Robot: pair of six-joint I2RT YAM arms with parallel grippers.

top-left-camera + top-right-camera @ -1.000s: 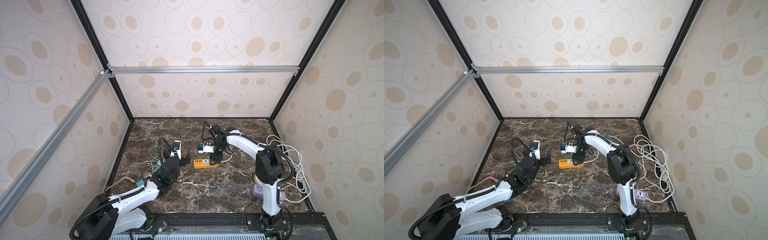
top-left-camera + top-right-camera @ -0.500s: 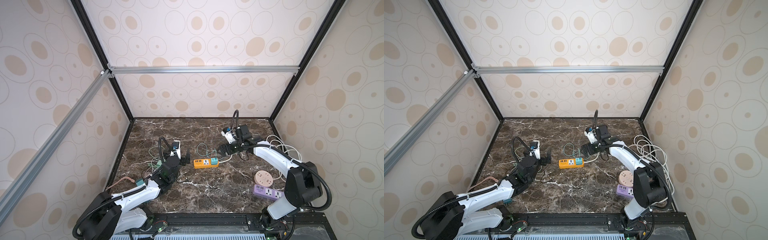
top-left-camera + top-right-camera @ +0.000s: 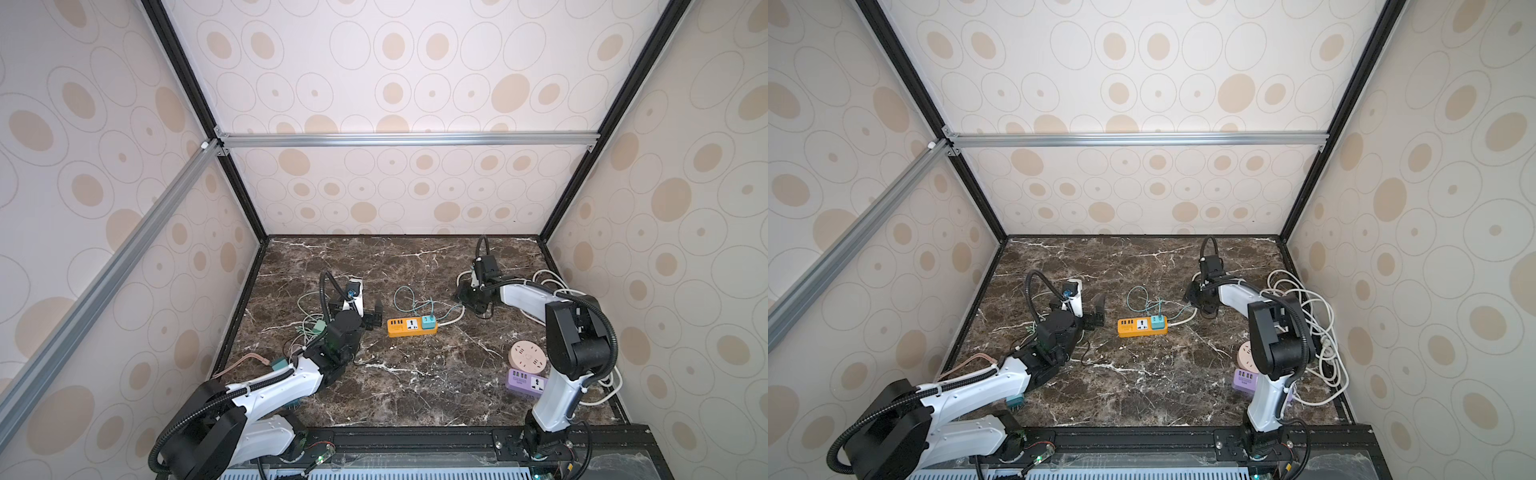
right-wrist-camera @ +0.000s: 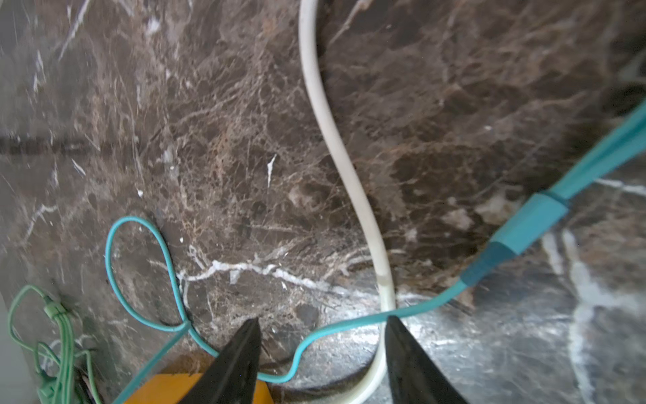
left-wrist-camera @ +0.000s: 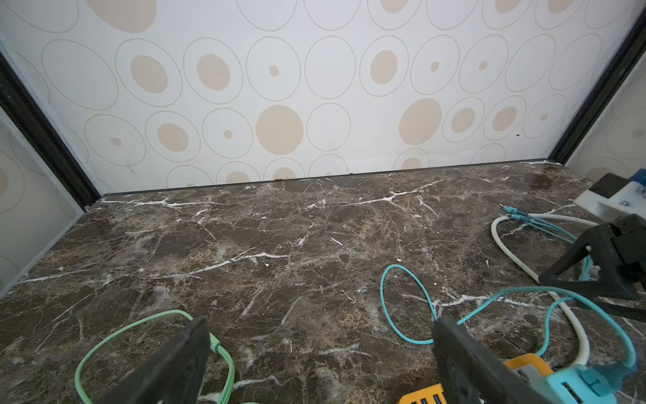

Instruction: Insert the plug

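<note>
The teal plug (image 3: 428,321) looks seated at the right end of the flat orange plastic power strip (image 3: 400,327), and the right gripper (image 4: 323,319), parted and empty beyond that end, is closing over the thin teal cable (image 4: 349,323), while the left gripper (image 5: 320,320) gapes empty off its left end.

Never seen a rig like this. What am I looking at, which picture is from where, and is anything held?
Two robot arms stand in a booth. Both top views look down on everything; each wrist view looks out along one arm's gripper. On the marble tabletop lie an orange power strip with a teal adapter seated on one end, a purple power strip and a round beige socket. The left gripper is open. The right gripper is closing over a teal cable and a white cord. Neither holds anything.
</note>
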